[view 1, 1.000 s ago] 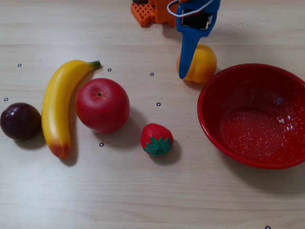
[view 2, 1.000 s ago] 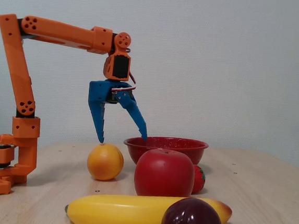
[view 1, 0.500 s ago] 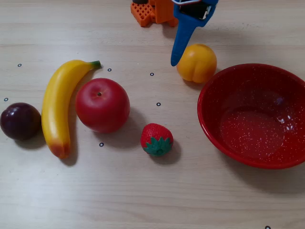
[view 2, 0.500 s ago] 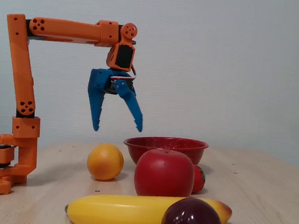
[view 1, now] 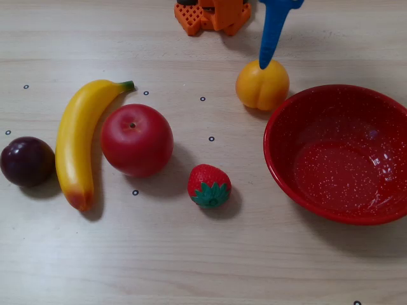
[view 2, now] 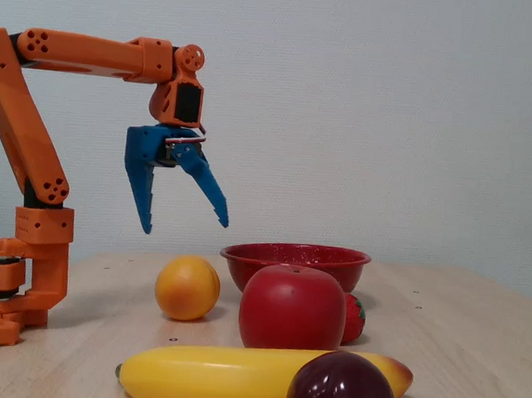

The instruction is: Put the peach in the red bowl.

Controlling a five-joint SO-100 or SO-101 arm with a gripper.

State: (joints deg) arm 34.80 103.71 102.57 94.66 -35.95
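Observation:
The peach (view 1: 262, 86) is a small yellow-orange fruit on the wooden table, just left of the red bowl (view 1: 269, 136) in the overhead view. In the fixed view the peach (view 2: 186, 287) sits in front of and left of the bowl (view 2: 283, 269). My blue gripper (view 2: 184, 226) hangs open and empty above the peach, with clear air between its fingertips and the fruit. In the overhead view only one blue finger (view 1: 272, 35) shows, its tip over the peach's far edge. The bowl holds nothing.
A red apple (view 1: 137, 140), a banana (view 1: 76, 143), a dark plum (view 1: 27, 161) and a strawberry (view 1: 209, 185) lie left of the bowl in the overhead view. The orange arm base (view 1: 213, 14) stands at the table's far edge.

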